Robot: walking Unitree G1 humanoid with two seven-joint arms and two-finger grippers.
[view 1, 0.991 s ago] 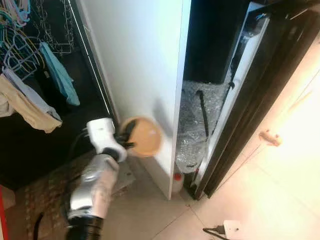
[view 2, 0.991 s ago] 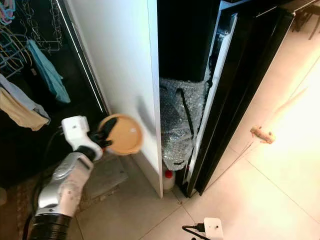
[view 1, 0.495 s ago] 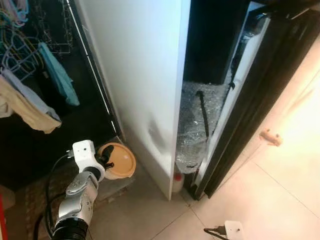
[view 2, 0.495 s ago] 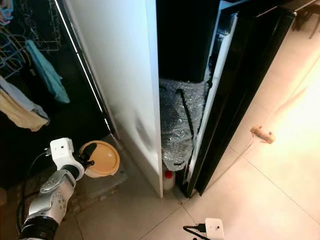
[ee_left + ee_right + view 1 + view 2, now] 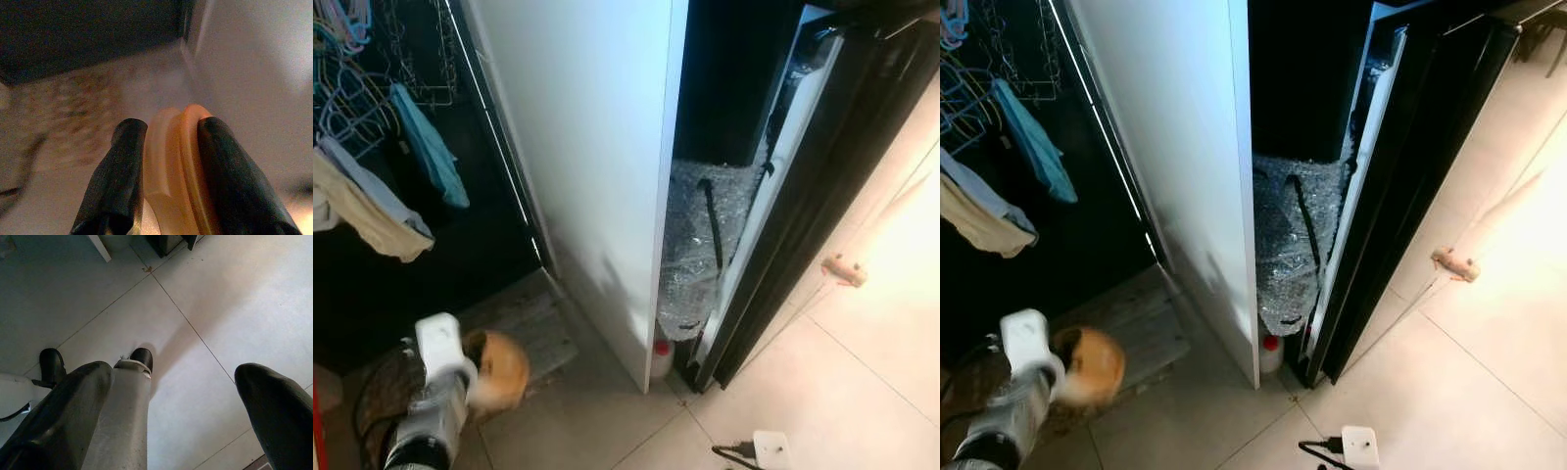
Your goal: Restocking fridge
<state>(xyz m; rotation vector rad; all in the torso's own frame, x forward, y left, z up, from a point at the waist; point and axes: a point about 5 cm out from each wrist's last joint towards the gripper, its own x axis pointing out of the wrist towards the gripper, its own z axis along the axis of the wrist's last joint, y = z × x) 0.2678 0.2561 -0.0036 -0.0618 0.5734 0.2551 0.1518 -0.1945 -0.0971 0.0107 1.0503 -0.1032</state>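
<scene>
The left gripper (image 5: 166, 161) is clamped on an orange lidded container (image 5: 178, 171), one black finger (image 5: 117, 181) on each side of its rim, the tub held edge-on between them. In the head views this gripper sits low in the lower left of the frame (image 5: 470, 367), blurred by motion, with the container (image 5: 499, 370) just above a patterned mat (image 5: 386, 387) and beside a grey floor board (image 5: 524, 318).

A second ago the same container was raised to mid-frame, close against the white side panel (image 5: 597, 147) of the cabinet; half a second ago it was lower, and now it is lower still and further toward the left edge. The room has not shifted, so the arm itself has dropped. My reading is that the robot is lowering the arm to carry the tub while it repositions, since the container is nowhere near being stocked.

A dark door frame (image 5: 803, 196) stands in the upper right, with bubble wrap (image 5: 700, 245) stuffed in the gap and a small red-capped bottle (image 5: 660, 356) at its foot.

The right gripper (image 5: 171, 396) hangs idle over the tiled floor (image 5: 205, 308), fingers spread wide and empty.
</scene>
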